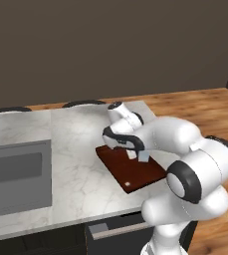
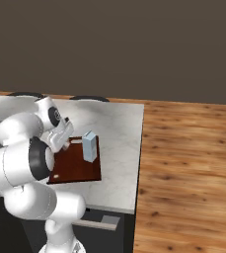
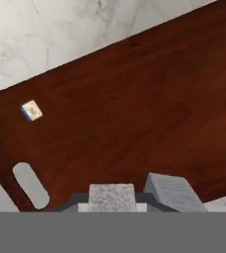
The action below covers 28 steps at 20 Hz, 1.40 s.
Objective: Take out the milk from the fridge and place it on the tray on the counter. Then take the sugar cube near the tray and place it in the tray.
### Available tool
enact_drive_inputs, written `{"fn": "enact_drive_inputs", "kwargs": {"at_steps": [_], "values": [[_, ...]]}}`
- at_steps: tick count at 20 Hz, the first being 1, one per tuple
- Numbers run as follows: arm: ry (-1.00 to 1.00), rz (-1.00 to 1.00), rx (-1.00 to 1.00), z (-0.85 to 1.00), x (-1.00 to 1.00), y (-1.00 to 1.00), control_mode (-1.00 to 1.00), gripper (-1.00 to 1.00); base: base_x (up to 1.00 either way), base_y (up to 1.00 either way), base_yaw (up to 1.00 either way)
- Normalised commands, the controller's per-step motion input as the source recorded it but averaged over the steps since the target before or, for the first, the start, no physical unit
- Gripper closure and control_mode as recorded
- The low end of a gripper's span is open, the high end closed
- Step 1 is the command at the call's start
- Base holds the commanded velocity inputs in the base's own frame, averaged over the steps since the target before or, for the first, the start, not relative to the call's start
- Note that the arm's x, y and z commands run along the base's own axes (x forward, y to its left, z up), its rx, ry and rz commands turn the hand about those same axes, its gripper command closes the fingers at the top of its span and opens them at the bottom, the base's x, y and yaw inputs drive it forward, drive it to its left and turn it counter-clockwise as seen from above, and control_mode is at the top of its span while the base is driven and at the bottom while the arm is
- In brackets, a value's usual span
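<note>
Milk point(image 2: 89, 146): stands upright on the tray point(image 2: 77, 170), near its counter-edge side — light, stiff card, smooth flat faces.
Sugar cube point(image 3: 31, 110): tiny white block held between the gripper's fingers above the tray — hard but crumbly, featherlight, apt to skid.
Hold: pinch it across two opposite flat faces, squarely and gently.
Gripper point(image 2: 65, 143): hangs over the tray beside the carton; its fingers are closed on the sugar cube.
Counter point(image 1: 75, 149): marbled top bearing the tray beside the sink point(image 1: 16, 174).
Progress: milk placed; sugar cube still to be set down.
</note>
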Motion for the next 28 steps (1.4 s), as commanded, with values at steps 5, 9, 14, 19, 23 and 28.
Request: {"fn": "enact_drive_inputs", "kwargs": {"at_steps": [5,9,14,19,23,28], "values": [[0.00,0.00,-0.01,-0.42,0.00,0.00,-1.00,1.00,0.00,0.00,0.00],[0.00,0.00,-0.01,-0.44,0.00,0.00,-1.00,1.00,0.00,0.00,0.00],[0.00,0.00,-0.05,-0.47,0.00,0.00,-1.00,1.00,0.00,0.00,0.00],[0.00,0.00,-0.06,-0.36,0.00,0.00,-1.00,1.00,0.00,0.00,0.00],[-0.01,0.00,-0.04,-0.18,0.00,0.00,-1.00,1.00,0.00,0.00,0.00],[-0.01,0.00,0.00,-0.19,0.00,0.00,-1.00,1.00,0.00,0.00,0.00]]}}
